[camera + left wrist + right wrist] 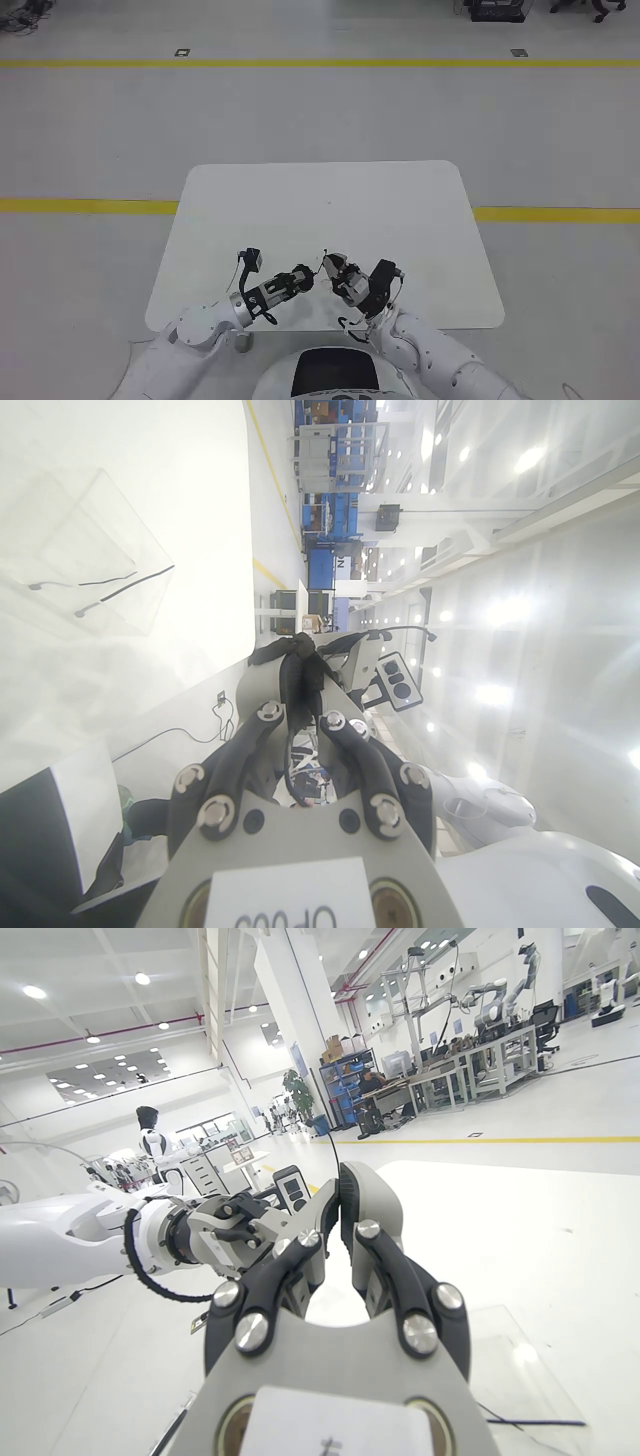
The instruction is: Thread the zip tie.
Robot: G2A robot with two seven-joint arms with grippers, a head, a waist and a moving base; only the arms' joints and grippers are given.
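above the white table [400, 205], right end effector [339, 1188] pinches zip tie [333, 1148]; left end effector [303, 277]: cannot tell.

White rounded table [330, 220]; on it a clear tray [100, 500] with black zip ties [130, 588]

right tool [340, 1200] pinched on zip tie [334, 1148] | zip tie rises above tool | white table [500, 1228] beneath

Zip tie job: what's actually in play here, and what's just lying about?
In play: zip tie, pinched in the right tool; left tool close by.
Lying about: clear tray; spare ties inside it; table.
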